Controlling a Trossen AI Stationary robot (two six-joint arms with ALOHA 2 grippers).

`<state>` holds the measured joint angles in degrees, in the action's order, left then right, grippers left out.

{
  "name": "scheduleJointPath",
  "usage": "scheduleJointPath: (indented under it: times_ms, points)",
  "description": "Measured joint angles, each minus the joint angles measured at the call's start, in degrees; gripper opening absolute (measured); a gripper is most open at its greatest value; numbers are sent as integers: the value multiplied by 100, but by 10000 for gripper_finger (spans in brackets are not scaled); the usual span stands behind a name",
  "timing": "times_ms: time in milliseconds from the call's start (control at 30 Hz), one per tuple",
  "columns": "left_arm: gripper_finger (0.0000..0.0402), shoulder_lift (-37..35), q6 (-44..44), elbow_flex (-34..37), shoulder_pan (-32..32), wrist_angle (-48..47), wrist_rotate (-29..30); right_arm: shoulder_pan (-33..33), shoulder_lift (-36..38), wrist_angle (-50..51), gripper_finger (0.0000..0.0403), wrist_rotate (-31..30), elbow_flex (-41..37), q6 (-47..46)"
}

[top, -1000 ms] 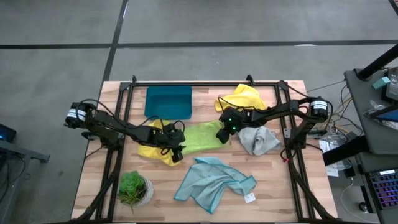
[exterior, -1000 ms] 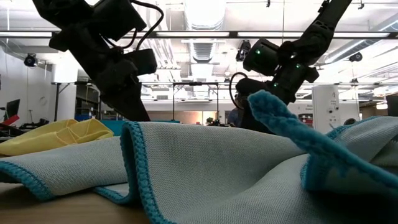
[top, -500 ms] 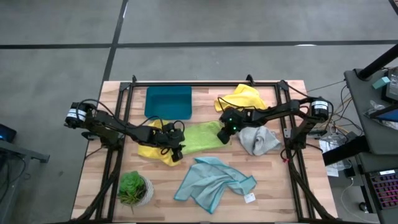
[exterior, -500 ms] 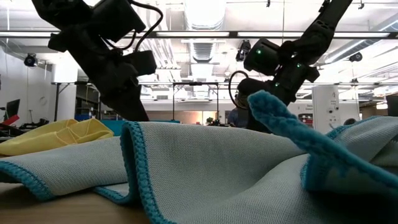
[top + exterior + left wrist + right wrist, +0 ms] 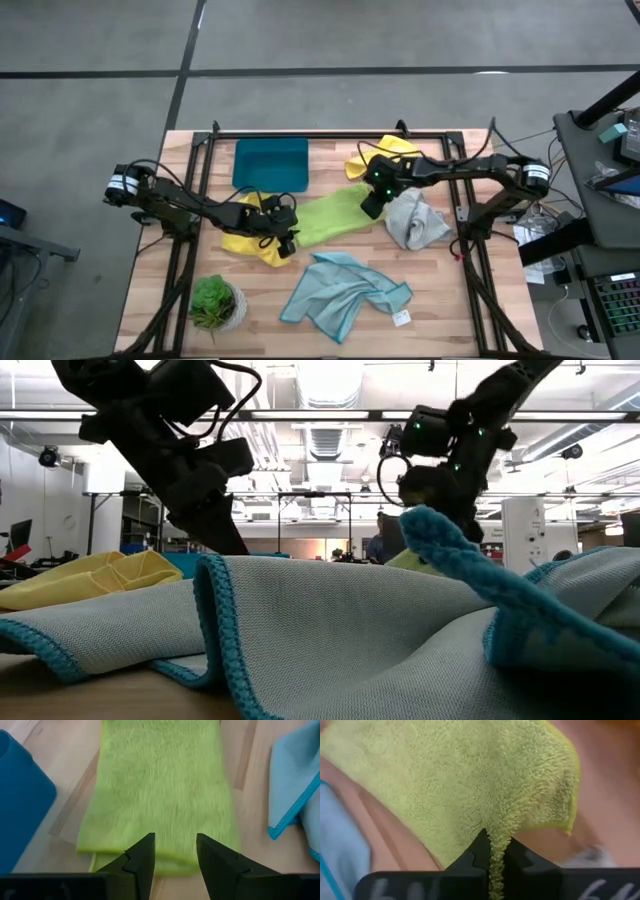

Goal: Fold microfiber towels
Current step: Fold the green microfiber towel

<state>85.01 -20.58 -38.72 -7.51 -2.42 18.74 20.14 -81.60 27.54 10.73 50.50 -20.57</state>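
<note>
Mid-fold on the lime green towel, pinched at one end.

Lying stretched across the middle of the table, between the yellow towel and the grey towel. Right tool clamped tight on the far edge, fabric bunched between the fingers, arm reaching in low from the right. Left tool hovering half-open over the near end, gripping nothing. Probably best to carry the pinched edge over slow and level, keeping the corners lined up, no dragging the yellow one along.
</note>
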Motion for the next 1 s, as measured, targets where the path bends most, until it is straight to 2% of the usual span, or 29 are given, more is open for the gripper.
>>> scheduleJointPath:
  times_ms: [167,300,567,1000]
  points:
    - [129,2,-5,142,0,155,0,2,12,1163,13,-781,626,256]
    - [129,7,-4,272,0,524,0,-28,4,1268,13,-887,901,208]
    - [129,94,-2,274,0,723,9,-258,2,1169,12,-884,1009,-61]
    - [129,1188,35,274,4,1659,145,-800,-187,260,12,-729,870,-507]
